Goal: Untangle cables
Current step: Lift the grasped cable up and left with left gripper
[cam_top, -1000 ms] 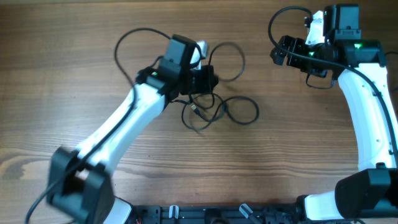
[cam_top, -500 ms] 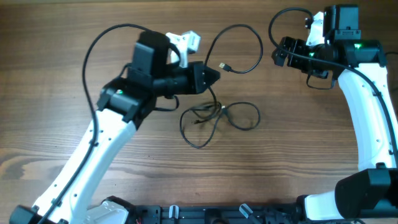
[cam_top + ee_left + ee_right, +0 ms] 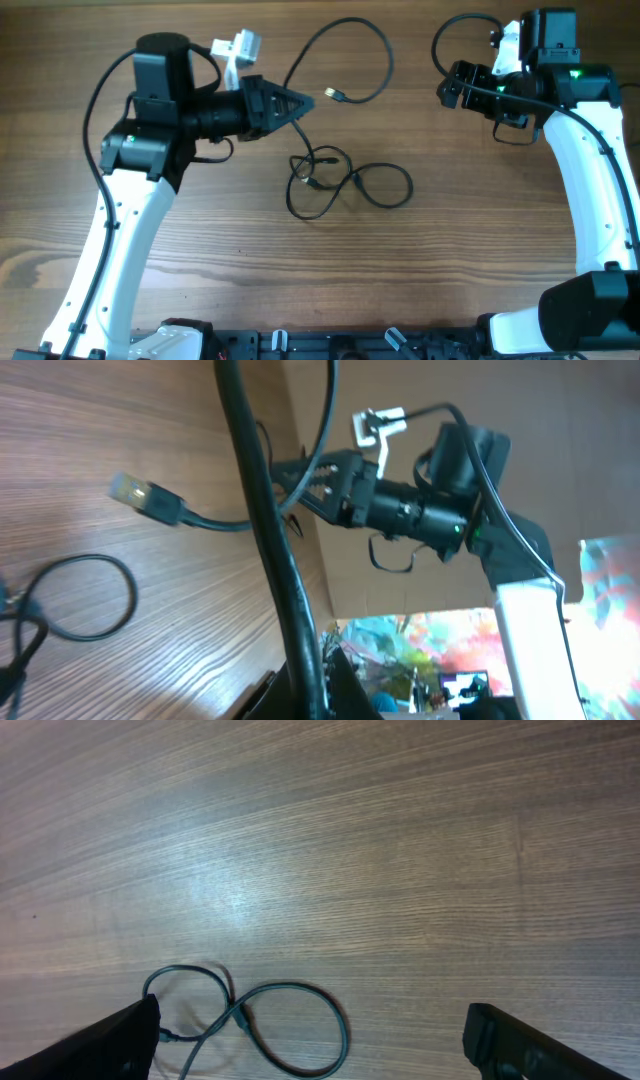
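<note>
The left gripper (image 3: 300,101) is clamped on one of the cables (image 3: 320,172), holding a long arc of it up with the plug (image 3: 334,95) dangling. The rest lie knotted on the table (image 3: 480,250) just below. The right gripper (image 3: 448,88) hangs well apart, jaws wide.

The left arm (image 3: 115,235) is wearing a long white shell between black joints, and a small white bracket (image 3: 238,48) is jutting from its black, cylindrical wrist. The left pincer (image 3: 300,100) is tapering to a black point. The right arm (image 3: 595,180) is showing the same white shell over a black base, with a green light (image 3: 575,73) glowing on its housing. Thin black wires (image 3: 94,105) are looping off both arms. The right pincer (image 3: 310,1020) is showing blocky black fingers (image 3: 120,1038).
</note>
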Controlling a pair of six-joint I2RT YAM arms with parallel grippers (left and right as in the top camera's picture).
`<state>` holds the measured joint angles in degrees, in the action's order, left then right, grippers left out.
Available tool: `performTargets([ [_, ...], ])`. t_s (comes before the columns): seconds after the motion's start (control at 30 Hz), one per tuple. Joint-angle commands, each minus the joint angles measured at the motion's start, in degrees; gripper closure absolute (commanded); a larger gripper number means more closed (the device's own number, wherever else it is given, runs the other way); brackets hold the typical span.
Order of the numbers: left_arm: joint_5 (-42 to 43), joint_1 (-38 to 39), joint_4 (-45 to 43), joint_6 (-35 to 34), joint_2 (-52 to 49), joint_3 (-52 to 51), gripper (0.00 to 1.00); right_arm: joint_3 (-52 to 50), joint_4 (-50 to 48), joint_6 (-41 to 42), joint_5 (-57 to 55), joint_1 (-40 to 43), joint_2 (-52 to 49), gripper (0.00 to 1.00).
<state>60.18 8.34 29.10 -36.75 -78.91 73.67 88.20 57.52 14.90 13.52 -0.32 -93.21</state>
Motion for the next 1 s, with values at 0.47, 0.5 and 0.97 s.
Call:
performTargets([
  [0.47, -25.6, -1.8, 7.7, -8.5, -1.3, 0.2, 0.96, -0.6, -0.5, -9.7, 17.1, -6.2, -0.5, 0.02],
  [0.5, -25.8, -1.8, 7.4, -10.4, -1.7, 0.2, 0.96, -0.6, -0.5, -11.0, 19.3, -6.2, -0.5, 0.02],
  [0.97, -17.1, 2.9, -9.8, -33.3, -11.3, 0.2, 0.96, -0.6, -3.3, -19.9, 39.6, -6.8, -0.5, 0.16],
])
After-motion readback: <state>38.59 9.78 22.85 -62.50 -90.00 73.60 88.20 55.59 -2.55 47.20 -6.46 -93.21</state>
